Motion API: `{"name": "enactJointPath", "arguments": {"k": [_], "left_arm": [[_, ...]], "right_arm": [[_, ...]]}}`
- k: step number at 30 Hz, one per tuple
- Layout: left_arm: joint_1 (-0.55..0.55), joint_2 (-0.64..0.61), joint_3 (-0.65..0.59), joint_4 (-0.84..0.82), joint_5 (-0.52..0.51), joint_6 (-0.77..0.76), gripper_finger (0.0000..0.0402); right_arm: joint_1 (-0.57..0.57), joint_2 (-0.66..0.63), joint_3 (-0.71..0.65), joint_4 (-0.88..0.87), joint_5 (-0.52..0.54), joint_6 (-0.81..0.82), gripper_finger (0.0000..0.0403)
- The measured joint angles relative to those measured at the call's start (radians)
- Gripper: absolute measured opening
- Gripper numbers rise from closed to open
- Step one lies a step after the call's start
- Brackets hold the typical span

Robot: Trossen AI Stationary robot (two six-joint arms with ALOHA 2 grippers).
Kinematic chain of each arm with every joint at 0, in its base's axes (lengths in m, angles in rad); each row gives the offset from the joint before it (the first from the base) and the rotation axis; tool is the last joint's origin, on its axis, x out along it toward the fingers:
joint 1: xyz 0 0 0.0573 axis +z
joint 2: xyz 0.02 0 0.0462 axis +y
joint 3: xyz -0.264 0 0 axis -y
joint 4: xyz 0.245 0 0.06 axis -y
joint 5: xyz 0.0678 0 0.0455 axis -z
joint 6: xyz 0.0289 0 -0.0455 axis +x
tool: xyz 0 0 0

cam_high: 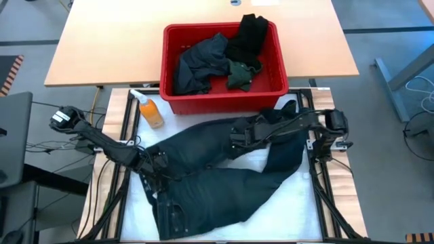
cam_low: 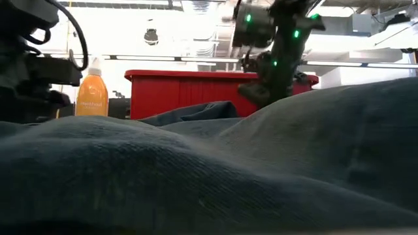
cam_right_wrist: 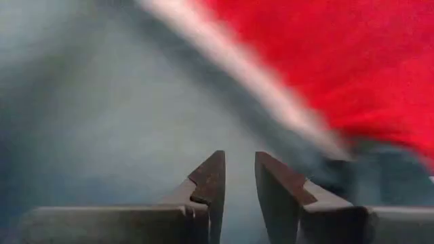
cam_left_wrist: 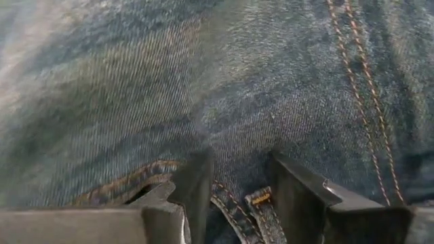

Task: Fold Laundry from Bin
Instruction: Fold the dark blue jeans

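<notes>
- Table (cam_high: 203,30): light wood top at the far side, carrying the bin; the near work area has a white surface (cam_high: 258,159), mostly covered by cloth, with bare strips showing between the jeans legs and along the near edge.
- Jeans (cam_high: 203,183): dark navy, spread across the white surface, waist end toward the left arm at the near left, legs running toward the right arm. One leg lies close to the bin's near wall. In the low view the denim (cam_low: 209,176) fills the foreground in humps.
- Bin (cam_high: 173,95): red, solid sides, standing at the far edge of the work area. Inside: a dark blue-grey piece (cam_high: 200,64), a black piece (cam_high: 247,37) draped over the far rim, a dark green piece (cam_high: 239,74).
- Left gripper (cam_high: 152,177): on the waist end of the jeans; in its wrist view the fingers (cam_left_wrist: 193,186) are part open over the denim with a belt loop (cam_left_wrist: 261,203) between them.
- Right gripper (cam_high: 237,139): on the upper leg, just in front of the bin; fingers (cam_right_wrist: 210,179) stand narrowly apart with denim behind them; cannot tell whether cloth is pinched.
- Orange bottle (cam_high: 150,108): upright, just beside the bin's near left corner, apart from the jeans.
</notes>
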Motion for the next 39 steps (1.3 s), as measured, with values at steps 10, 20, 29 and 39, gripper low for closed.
{"name": "enactJointPath", "arguments": {"k": [10, 20, 29, 39], "left_arm": [[0.041, -0.037, 0.071, -0.148, -0.093, 0.092, 0.0139], [-0.026, -0.172, 0.175, -0.028, 0.073, 0.150, 0.0139], [-0.140, -0.088, 0.083, 0.067, 0.271, -0.010, 0.0139], [-0.200, 0.079, 0.063, 0.080, 0.507, -0.183, 0.0139]], "right_arm": [[0.173, -0.026, 0.001, 0.166, -0.266, -0.190, 0.0108], [0.259, -0.031, 0.002, 0.156, -0.404, -0.247, 0.0108], [0.287, -0.025, 0.002, 0.241, -0.403, -0.291, 0.0108], [0.271, -0.025, 0.002, 0.300, -0.400, -0.373, 0.0108]]}}
